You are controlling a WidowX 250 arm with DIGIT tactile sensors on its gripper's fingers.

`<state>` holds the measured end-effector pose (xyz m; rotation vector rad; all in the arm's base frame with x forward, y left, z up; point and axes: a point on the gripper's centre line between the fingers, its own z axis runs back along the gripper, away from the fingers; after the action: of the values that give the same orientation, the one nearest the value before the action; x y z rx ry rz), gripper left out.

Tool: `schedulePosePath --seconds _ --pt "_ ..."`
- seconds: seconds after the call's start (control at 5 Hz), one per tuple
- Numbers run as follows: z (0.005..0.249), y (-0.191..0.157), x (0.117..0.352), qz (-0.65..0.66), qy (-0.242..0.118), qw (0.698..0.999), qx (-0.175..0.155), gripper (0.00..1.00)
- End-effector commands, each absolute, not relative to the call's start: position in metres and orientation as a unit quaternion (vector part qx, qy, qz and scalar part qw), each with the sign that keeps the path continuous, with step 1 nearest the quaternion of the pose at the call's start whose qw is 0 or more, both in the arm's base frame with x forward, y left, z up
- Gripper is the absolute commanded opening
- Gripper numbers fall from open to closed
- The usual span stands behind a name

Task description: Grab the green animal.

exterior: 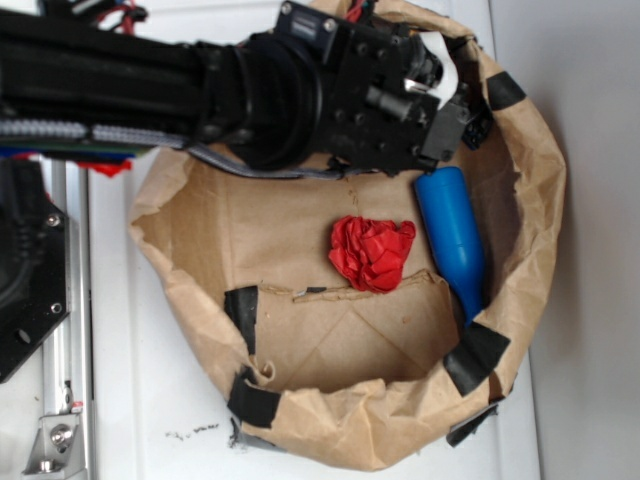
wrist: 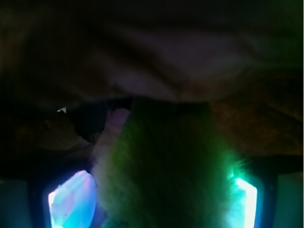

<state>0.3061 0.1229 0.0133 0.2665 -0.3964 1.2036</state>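
Observation:
In the wrist view the green animal [wrist: 166, 166], fuzzy and lime green, fills the gap between my gripper's [wrist: 159, 194] two glowing fingers. Its fur touches the left pad [wrist: 71, 202] and the right pad [wrist: 244, 199], so the jaws press it from both sides. The view is dark, with brown paper close above. In the exterior view the animal and the fingers are hidden under the black wrist body [exterior: 380, 90], which hangs over the back of the paper bag [exterior: 330, 420].
A red wad [exterior: 372, 252] lies in the middle of the bag. A blue bottle [exterior: 452, 235] lies along its right wall. The crumpled bag walls with black tape patches [exterior: 478, 358] ring the area. A black mount [exterior: 25, 270] stands at the left.

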Motion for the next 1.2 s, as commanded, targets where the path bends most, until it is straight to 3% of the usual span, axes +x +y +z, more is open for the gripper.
schedulePosePath --seconds 0.0,0.2,0.4,0.6,0.8,1.0 --pt "0.017 0.136 0.294 0.568 -0.195 0.792 0.106 0.0" --pt "0.022 0.136 0.294 0.563 -0.191 0.799 0.094 0.0" --pt "0.04 0.128 0.295 0.533 -0.189 0.823 0.057 0.0" --pt "0.079 0.099 0.298 0.451 -0.167 0.876 -0.043 0.0" --pt "0.114 0.063 0.297 0.36 -0.148 0.915 -0.11 0.0" --pt "0.138 0.033 0.293 0.265 -0.075 0.941 -0.196 0.0"
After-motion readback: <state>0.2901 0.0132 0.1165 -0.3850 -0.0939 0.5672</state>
